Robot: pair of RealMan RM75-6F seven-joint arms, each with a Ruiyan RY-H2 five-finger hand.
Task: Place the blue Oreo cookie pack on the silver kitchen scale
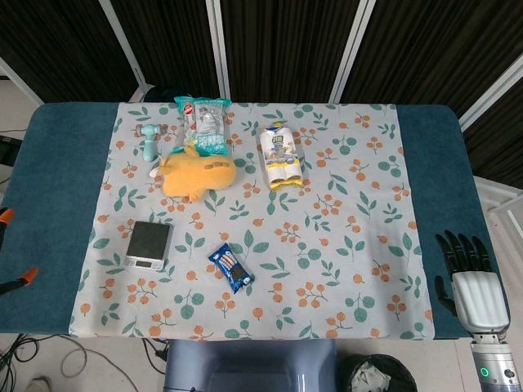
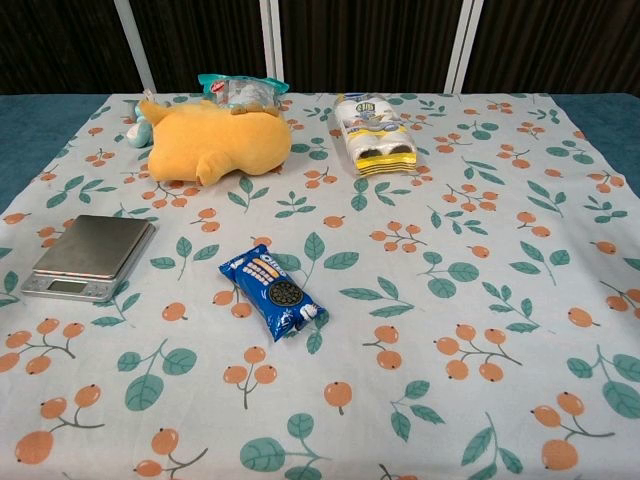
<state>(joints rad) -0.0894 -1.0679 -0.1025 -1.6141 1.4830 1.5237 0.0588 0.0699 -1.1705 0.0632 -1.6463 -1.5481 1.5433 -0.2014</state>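
Observation:
The blue Oreo cookie pack (image 1: 231,268) (image 2: 273,292) lies flat and slanted on the floral tablecloth, near the table's front edge. To its left the silver kitchen scale (image 1: 149,243) (image 2: 90,257) stands with nothing on its platform, a short gap apart from the pack. My right hand (image 1: 471,279) hovers at the table's front right corner, over the blue border, fingers stretched apart and holding nothing; it shows only in the head view. My left hand shows only at the left edge of the head view.
A yellow plush toy (image 1: 198,173) (image 2: 215,140) lies behind the scale. Further back are a clear snack bag (image 1: 203,122), a small teal toy (image 1: 149,140) and a white-and-yellow pack (image 1: 280,157) (image 2: 375,135). My left hand's orange-tipped fingers (image 1: 29,273) poke in at the left edge.

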